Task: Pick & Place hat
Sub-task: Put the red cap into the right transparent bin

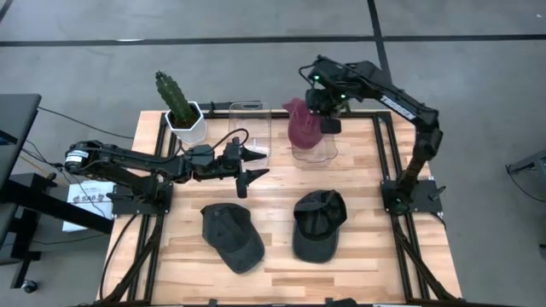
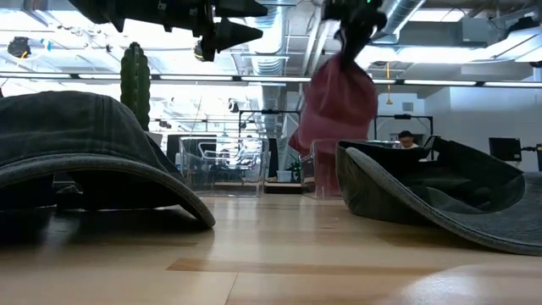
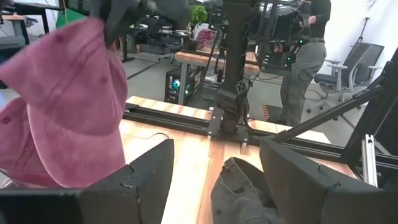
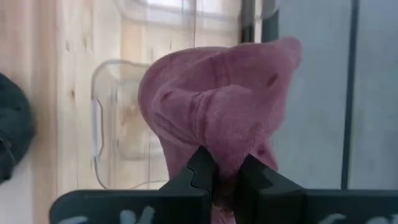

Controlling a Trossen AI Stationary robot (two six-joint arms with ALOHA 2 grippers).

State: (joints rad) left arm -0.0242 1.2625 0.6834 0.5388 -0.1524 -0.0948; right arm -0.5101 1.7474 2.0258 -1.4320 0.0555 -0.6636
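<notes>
Upper centre, the right gripper pinches a pink hat, dangling it over a clear bin. Left of centre, the left gripper hovers open-fingered, holding nothing.

Open-plan lab: exposed ceiling ducts, workbenches, office chair behind.

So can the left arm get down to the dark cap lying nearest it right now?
Probably yes. The left gripper hovers open just behind the dark cap, with only bare table between them. The right gripper is off at the back, holding the pink hat over the clear bin.
</notes>
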